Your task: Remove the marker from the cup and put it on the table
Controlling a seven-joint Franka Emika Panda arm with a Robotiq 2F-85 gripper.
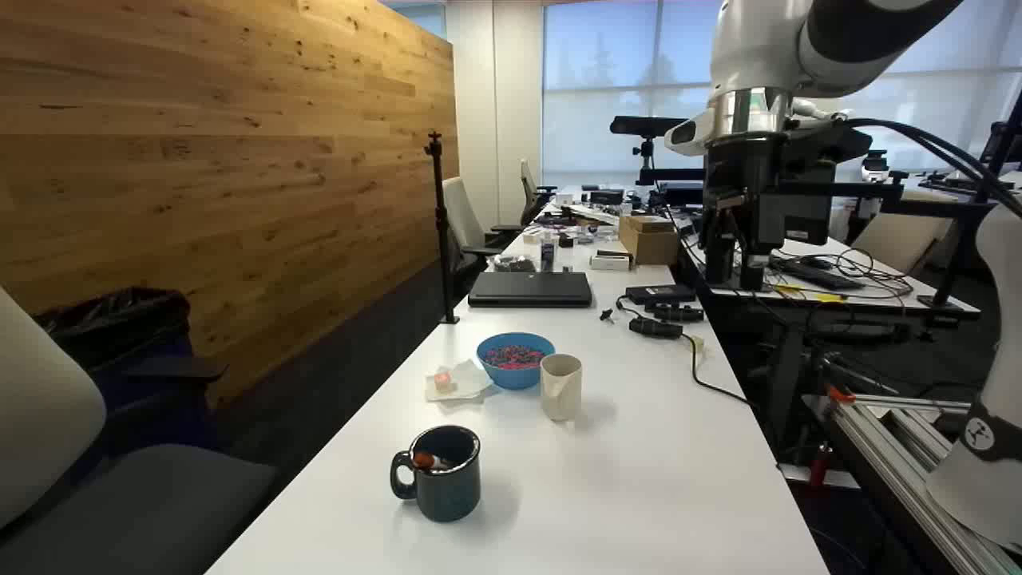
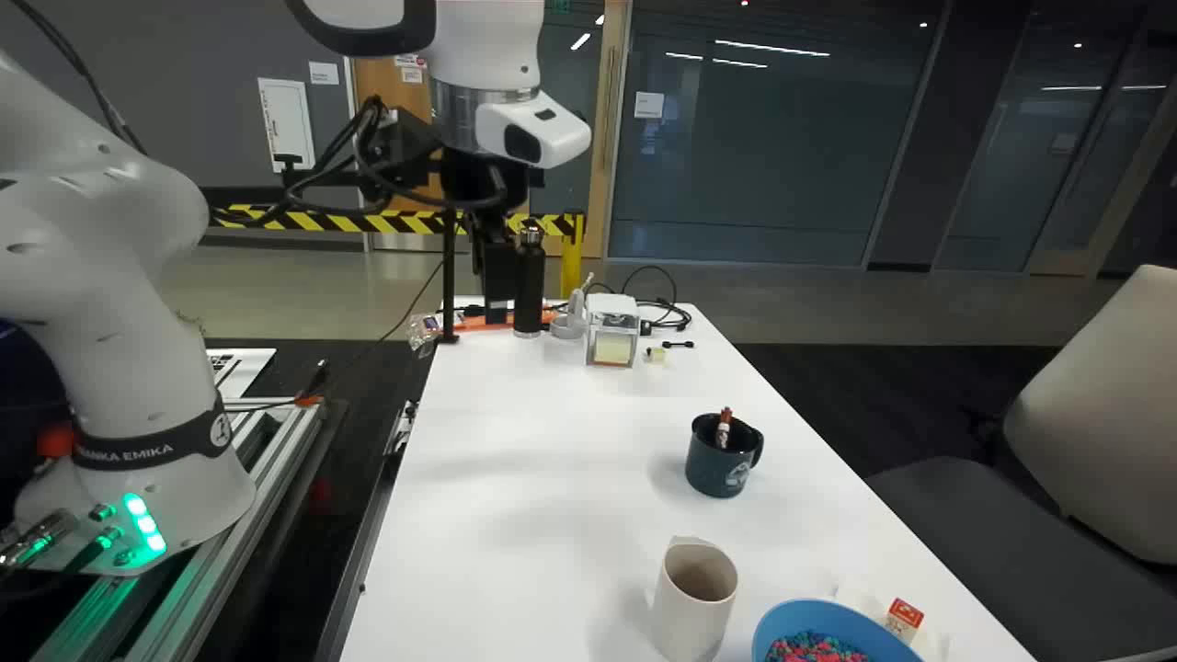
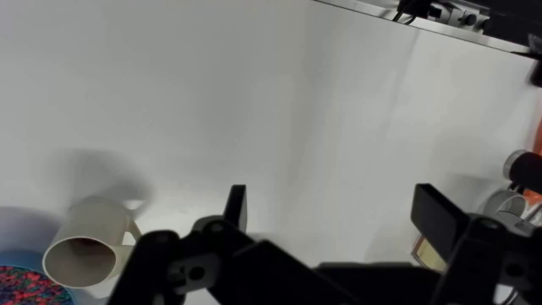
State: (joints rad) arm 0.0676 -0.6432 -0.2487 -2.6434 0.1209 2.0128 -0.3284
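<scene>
The marker, reddish-brown with a white part, leans inside the dark teal cup. Its upper end shows above the rim in an exterior view (image 2: 725, 426) and near the handle side in an exterior view (image 1: 427, 461); its lower part is hidden. The cup (image 1: 451, 495) stands upright on the white table (image 1: 639, 495); it also shows in an exterior view (image 2: 713, 473). My gripper (image 1: 734, 278) hangs high above the table, apart from the cup. In the wrist view the gripper (image 3: 330, 199) is open with nothing between its fingers. The cup and marker are out of the wrist view.
A cream cup (image 1: 560, 391) stands beside a blue bowl (image 1: 512, 378) of coloured bits, near a napkin (image 1: 471, 382). A black bottle (image 2: 530, 285) and a clear box with yellow notes (image 2: 613, 326) stand at a table end. A laptop (image 1: 530, 289) lies at the opposite end.
</scene>
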